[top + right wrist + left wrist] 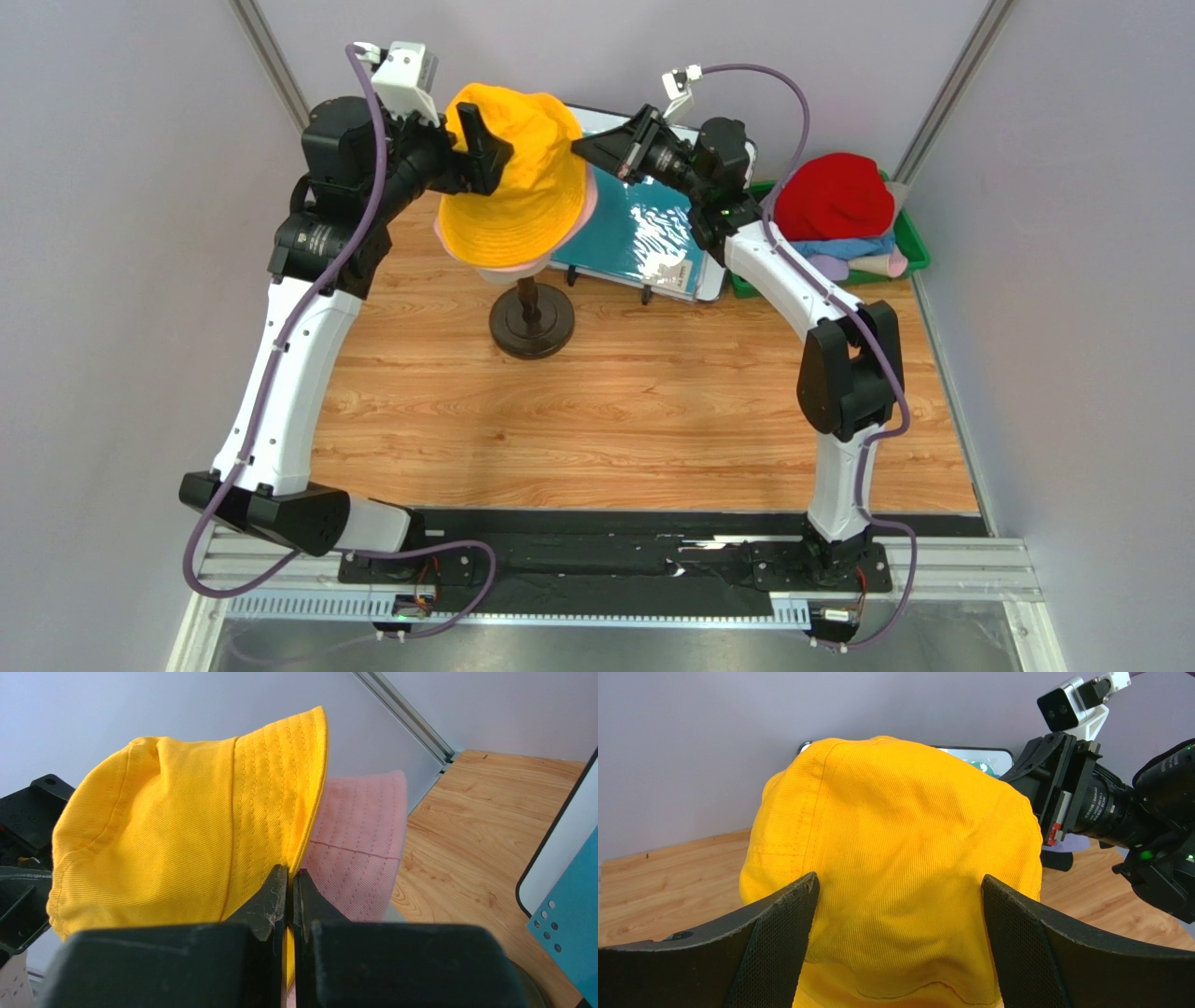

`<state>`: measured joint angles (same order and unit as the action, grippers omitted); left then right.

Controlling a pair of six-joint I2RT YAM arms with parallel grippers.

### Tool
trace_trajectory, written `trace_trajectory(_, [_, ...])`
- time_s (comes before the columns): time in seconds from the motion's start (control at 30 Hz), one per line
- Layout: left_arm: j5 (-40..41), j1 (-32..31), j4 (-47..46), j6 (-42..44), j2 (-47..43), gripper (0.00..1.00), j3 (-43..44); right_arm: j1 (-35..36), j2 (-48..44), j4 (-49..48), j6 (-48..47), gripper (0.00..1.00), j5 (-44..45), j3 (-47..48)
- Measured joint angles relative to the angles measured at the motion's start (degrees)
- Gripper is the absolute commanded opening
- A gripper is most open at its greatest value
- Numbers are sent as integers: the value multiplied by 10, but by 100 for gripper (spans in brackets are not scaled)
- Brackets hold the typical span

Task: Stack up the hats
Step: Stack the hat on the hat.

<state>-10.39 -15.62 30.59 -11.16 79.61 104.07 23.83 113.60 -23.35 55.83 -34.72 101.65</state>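
An orange-yellow hat (512, 175) sits over a pink hat (522, 266) on the mannequin head. My left gripper (484, 147) is open, with a finger on either side of the yellow crown (899, 833) and pads (773, 941) close to the cloth. My right gripper (592, 144) is shut on the yellow hat's brim (281, 791) at the hat's right side. The pink brim (361, 850) shows just behind that pinch. A red hat (835, 196) tops a pile of other hats at the back right.
The mannequin's dark round base (532, 325) stands on the wooden table. A teal sheet with a white frame (638, 231) lies behind it. A green bin (915, 249) at the back right holds the red hat's pile. Grey walls close in on both sides.
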Motion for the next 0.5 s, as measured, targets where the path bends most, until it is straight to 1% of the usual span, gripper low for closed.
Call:
trace_trajectory(0.17, [4, 0, -7, 0, -7, 92, -10, 3, -2, 16, -7, 0, 16, -7])
trace_trajectory(0.5, [11, -1, -25, 0, -14, 94, -26, 13, -4, 73, -51, 0, 60, 0])
